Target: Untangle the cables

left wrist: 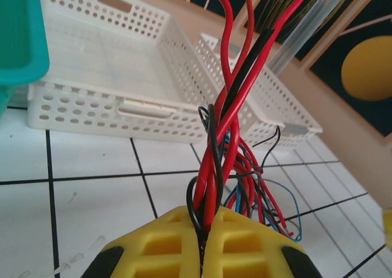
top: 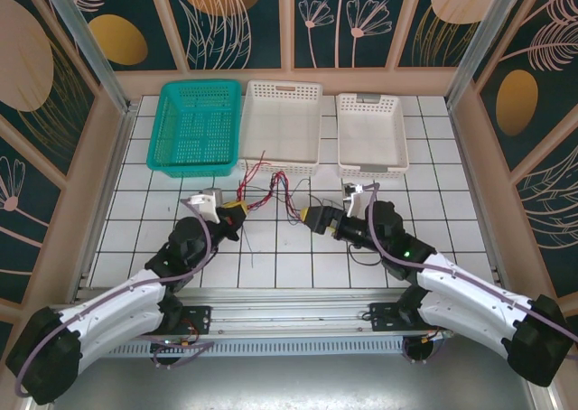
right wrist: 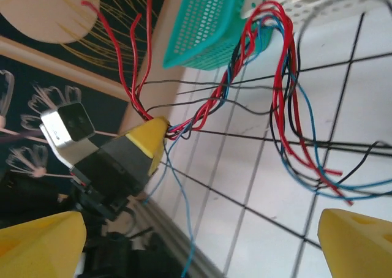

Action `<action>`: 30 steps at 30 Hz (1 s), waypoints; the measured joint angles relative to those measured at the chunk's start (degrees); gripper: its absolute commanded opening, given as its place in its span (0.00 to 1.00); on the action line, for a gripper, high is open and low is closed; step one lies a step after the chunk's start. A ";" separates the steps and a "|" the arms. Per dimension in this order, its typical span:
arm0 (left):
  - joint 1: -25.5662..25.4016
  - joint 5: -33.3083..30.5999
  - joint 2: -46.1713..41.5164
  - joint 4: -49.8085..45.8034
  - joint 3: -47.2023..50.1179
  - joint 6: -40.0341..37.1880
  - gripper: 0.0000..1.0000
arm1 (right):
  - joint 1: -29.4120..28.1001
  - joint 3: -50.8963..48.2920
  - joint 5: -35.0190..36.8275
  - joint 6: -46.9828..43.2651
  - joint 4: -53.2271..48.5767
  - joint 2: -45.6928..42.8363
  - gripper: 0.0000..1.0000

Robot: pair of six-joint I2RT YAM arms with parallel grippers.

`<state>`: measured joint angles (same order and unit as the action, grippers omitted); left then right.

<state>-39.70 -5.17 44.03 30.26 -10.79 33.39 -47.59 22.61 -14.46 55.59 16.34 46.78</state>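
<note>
Cables, red, blue and black, sit in a tangle over the tiled desk between the two arms in the overhead view, near a teal basket and two white baskets. The left pincer grips their left end, and the right pincer is just beside their right side.

From the left wrist, the yellow fingers press together, clamped on the twisted bundle standing up out of them.

From the right wrist, the yellow fingertips stand wide apart around nothing, with the loops beyond them.

The white tiled table bears 3 baskets along its far edge: a teal basket, a middle white basket and a right white basket. Loose ends of the cables trail on the tiles.
</note>
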 measured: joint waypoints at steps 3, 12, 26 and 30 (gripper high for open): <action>-0.39 -0.68 -0.66 1.09 0.00 1.40 0.00 | -4.85 0.31 2.32 1.36 2.14 0.63 0.98; -5.70 -4.26 1.16 2.54 -1.97 2.54 0.00 | -14.23 6.01 15.82 -2.89 -0.35 12.07 0.96; -13.79 -10.54 4.50 3.85 -5.40 2.45 0.00 | -14.53 0.66 21.70 3.34 25.40 23.58 0.99; -15.02 -11.13 4.50 4.04 -5.40 2.49 0.00 | -12.83 -1.95 24.02 4.15 34.82 24.28 0.97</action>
<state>-54.72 -16.29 48.53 34.30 -16.19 35.88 -60.42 20.67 9.56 59.75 51.16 71.07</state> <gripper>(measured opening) 0.060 0.982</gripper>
